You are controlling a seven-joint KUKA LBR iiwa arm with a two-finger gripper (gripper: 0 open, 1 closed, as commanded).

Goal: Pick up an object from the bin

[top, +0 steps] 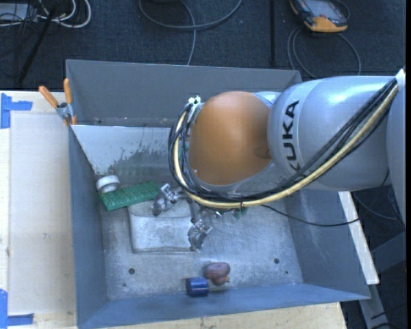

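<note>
You see in bin: one green flat board, one white round cap, one blue cylinder, one reddish-brown lump, one flat pale grey piece.

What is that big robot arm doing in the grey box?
The robot arm reaches down into the grey bin from the right. Its fingers are spread open over the middle of the floor, with the corner of a flat pale grey piece between them. A flat green piece and a small white round thing lie close beside them; a blue cylinder and a reddish-brown lump sit near the front wall.
</note>
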